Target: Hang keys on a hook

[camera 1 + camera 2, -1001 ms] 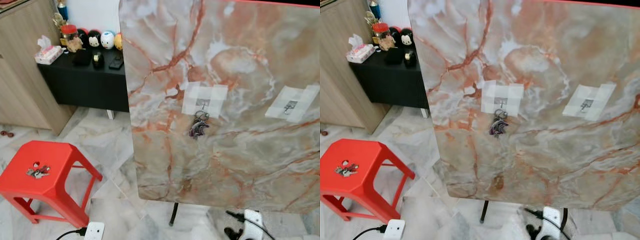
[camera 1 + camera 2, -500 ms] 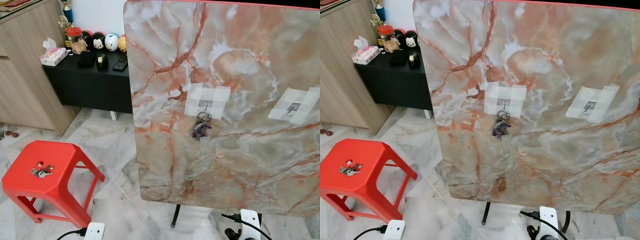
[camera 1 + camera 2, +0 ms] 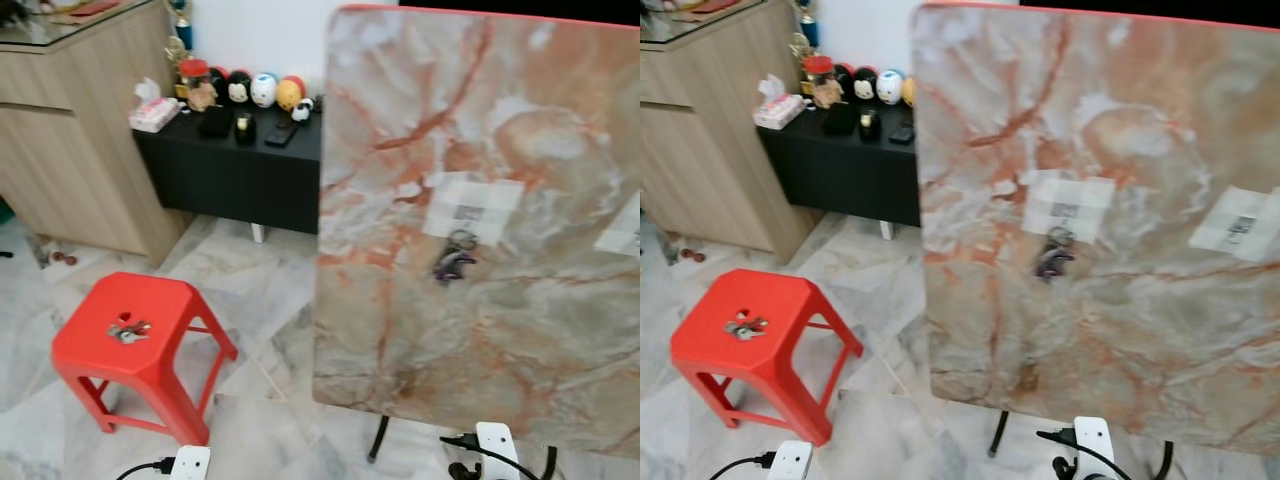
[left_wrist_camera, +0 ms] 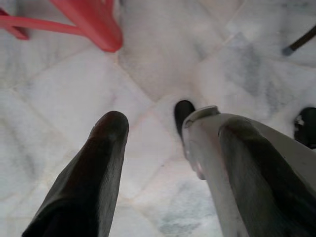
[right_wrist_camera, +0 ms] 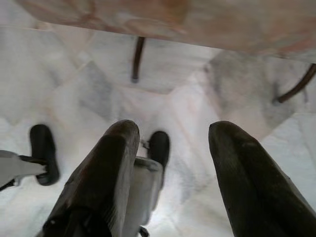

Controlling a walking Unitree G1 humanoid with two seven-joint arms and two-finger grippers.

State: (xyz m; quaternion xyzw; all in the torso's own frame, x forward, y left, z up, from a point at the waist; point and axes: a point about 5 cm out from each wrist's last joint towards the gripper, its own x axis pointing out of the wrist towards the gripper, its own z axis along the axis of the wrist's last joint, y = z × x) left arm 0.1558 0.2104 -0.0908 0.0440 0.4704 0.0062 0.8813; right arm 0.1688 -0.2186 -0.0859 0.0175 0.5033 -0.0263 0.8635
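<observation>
Both grippers are moving over the marble floor, the left gripper and right gripper each with fingers spread and holding nothing. The keys lie mid-top of the red stool — well apart from the marble board. On that board one key bunch hangs from the left hook; the right hook sits near the board's right edge.

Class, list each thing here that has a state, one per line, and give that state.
Keys on the stool: lying loose, not yet hung.
Keys on the left hook: hanging.
Right hook: bare.
Marble board: upright.
Left gripper: open, holding nothing.
Right gripper: open, holding nothing.
</observation>
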